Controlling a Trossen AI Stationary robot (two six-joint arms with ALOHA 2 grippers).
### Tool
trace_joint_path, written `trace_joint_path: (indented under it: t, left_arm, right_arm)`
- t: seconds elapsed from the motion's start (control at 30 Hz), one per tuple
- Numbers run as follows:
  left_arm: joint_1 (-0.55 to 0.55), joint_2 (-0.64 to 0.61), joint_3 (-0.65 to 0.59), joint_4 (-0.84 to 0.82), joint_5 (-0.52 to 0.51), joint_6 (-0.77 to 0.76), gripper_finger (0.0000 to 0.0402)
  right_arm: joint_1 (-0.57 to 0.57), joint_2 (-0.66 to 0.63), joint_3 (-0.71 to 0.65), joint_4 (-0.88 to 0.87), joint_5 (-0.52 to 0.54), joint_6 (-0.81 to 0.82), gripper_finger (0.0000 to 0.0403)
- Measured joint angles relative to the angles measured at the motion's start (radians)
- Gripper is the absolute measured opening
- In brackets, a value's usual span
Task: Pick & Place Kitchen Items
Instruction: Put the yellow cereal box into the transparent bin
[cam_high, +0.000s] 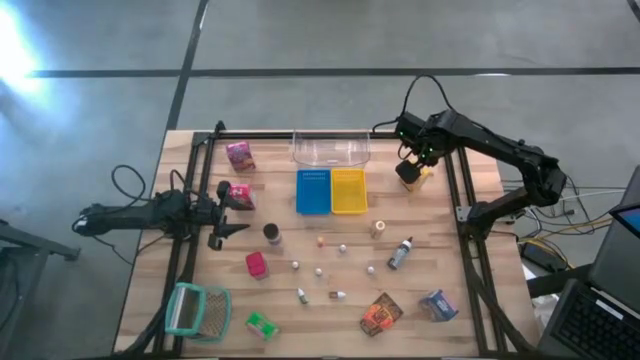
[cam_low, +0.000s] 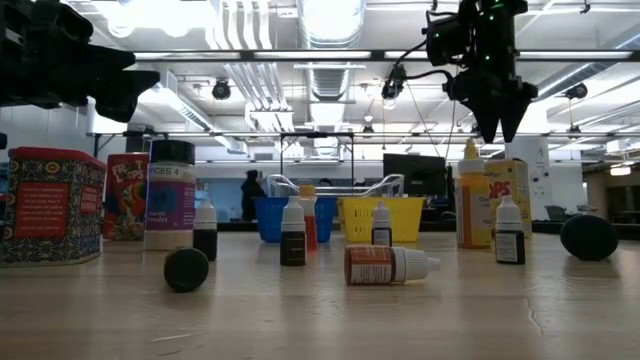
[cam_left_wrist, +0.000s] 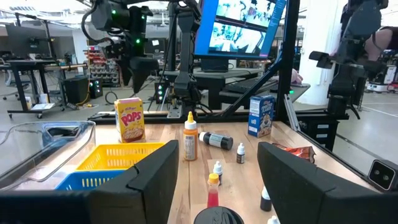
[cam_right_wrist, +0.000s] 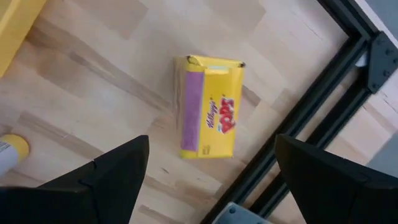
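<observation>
While my right gripper (cam_high: 415, 165) hangs with its fingers spread wide and nothing between them, the yellow cereal box (cam_right_wrist: 209, 107) stands directly beneath it, untouched, near the table's (cam_high: 480, 190) far right corner beside the black frame rail (cam_right_wrist: 323, 93). My left gripper (cam_high: 228, 210) waits near the left edge, fingers apart and holding nothing, with a pink packet (cam_high: 240, 194) just beside it.
</observation>
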Motion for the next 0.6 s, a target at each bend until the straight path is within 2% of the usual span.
trace_joint_path:
  t: [0.2,0.6]
  left_arm:
    - [0.000,0.000,0.000,0.000,0.000,0.000,0.0226]
    - [0.000,0.000,0.000,0.000,0.000,0.000,0.0226]
  right_arm:
    - [-0.026,0.000,-0.106,0.089,-0.032,-0.032,0.0346]
    - [-0.084,0.000,-0.290,0.292,-0.047,-0.086,0.0312]
